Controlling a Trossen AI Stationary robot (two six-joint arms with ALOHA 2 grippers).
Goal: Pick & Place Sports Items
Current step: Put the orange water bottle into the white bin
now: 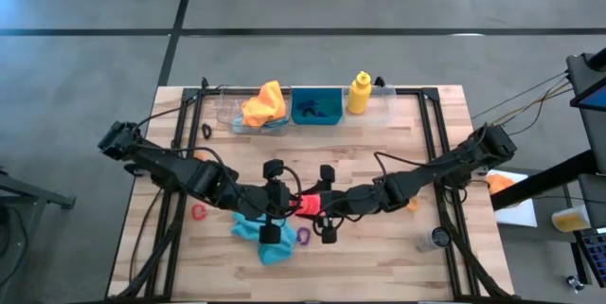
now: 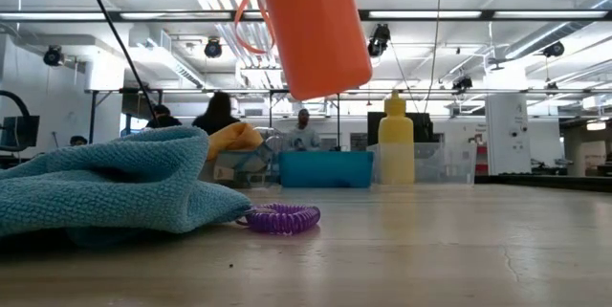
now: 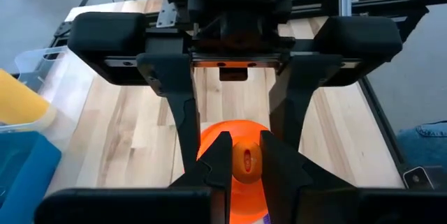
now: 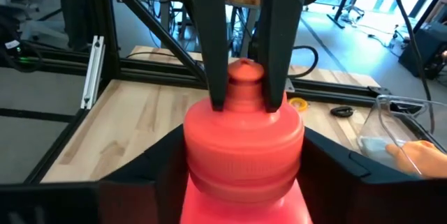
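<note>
Right now the pink-red bottle (image 1: 308,204) hangs above the middle of the table's near half, lifted clear of the wood, as the low view shows its body (image 2: 311,25) suspended with open air beneath. My right gripper (image 1: 325,213) is closing on it at the top of the cap, fingers on either side of the spout. My left gripper (image 1: 276,211) meets it from the other side, its fingertips (image 3: 220,158) pinched narrowly on the spout at the bottle's top end, so both of my tools are at the same bottle. Just below it on the table lies the teal cloth (image 1: 262,231), bunched up, with the purple ring (image 1: 303,236) beside its edge and the red ring (image 1: 199,212) farther toward my left. At the far edge stand the yellow bottle (image 1: 359,93), the teal bin (image 1: 316,107) and a clear tray (image 1: 227,115) holding the orange cloth (image 1: 263,104).
</note>
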